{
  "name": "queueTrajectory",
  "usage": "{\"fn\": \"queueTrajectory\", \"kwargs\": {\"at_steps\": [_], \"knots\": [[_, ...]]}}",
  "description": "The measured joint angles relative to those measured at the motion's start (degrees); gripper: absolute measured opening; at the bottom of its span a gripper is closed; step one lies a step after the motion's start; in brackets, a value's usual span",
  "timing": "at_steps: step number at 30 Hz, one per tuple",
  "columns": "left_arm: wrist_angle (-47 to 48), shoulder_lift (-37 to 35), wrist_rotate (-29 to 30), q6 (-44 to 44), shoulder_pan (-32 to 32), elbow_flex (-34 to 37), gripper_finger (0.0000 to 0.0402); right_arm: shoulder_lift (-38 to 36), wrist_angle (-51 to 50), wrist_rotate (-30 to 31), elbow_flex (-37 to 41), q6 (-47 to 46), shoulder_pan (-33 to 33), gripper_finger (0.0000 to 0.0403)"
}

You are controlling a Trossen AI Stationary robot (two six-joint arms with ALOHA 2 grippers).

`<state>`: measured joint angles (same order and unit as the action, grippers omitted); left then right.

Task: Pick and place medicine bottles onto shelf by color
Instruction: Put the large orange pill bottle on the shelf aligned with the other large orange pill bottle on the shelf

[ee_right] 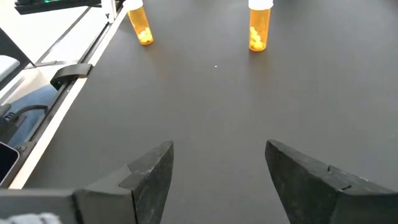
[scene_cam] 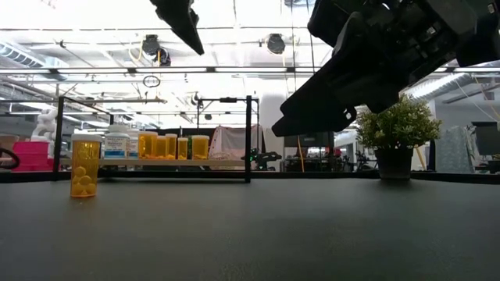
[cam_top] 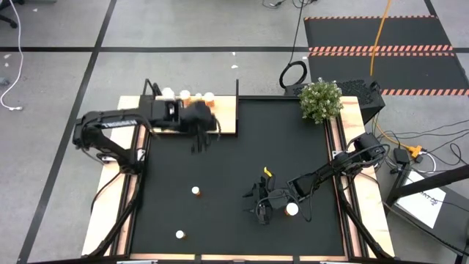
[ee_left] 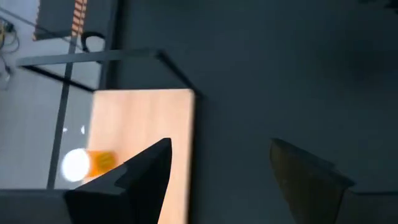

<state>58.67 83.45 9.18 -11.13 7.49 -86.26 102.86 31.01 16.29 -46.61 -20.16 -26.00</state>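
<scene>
High view looking straight down: the left claw (cam_top: pixel 199 139) hangs with its jaws wide and empty, just off the near edge of the shelf (cam_top: pixel 227 117), a light-wood board with thin black posts. A row of medicine bottles (cam_top: pixel 187 94) stands on the shelf, beyond the claw. The left wrist view shows one orange bottle (ee_left: pixel 87 163) on the board right beside one of the claw's fingers.

The right claw (cam_top: pixel 264 202) is also spread wide and holds nothing, low over the black mat (cam_top: pixel 242 169) on the desk. A white-capped bottle (cam_top: pixel 292 210) stands just beside it; two more, one (cam_top: pixel 196 191) and another (cam_top: pixel 179 235), stand well apart, ahead of it.

Likely risks: the left claw sits so near the shelf that a careless swing could topple the row or clip a post. The right claw could tip the neighbouring bottle when it turns, or close off-centre and send a round bottle rolling.
</scene>
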Motion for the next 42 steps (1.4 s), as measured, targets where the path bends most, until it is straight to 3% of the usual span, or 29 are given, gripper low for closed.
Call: {"fn": "queueTrajectory", "kwargs": {"at_steps": [6,10,18,26,34,42], "knots": [[-7.02,-0.32,8.24,3.09,-10.41,9.22,0.0271,-0.52,-1.04,-0.01,0.00,-0.26,0.00,0.0249],[-11.11,-0.21,10.27,4.82,-14.84,11.75,0.0271,-4.75,-8.19,0.00,0.00,-4.05,0.00,0.0249],[-12.47,-0.17,10.46,8.76,-19.89,12.15,0.0271,-19.19,-38.75,0.20,-7.21,-8.77,-3.48,0.0249],[-12.61,-0.17,10.52,9.99,-22.27,12.15,0.0271,-22.48,-69.51,-0.03,-16.12,-18.30,-13.49,0.0249],[-13.89,-0.18,10.54,11.02,-22.63,12.15,0.0271,-21.23,-71.58,2.38,-16.55,-31.47,-20.53,0.0249],[-15.77,-0.18,10.43,11.58,-22.76,12.15,0.0271,-19.46,-71.57,3.10,-16.52,-34.89,-23.70,0.0249]]}}
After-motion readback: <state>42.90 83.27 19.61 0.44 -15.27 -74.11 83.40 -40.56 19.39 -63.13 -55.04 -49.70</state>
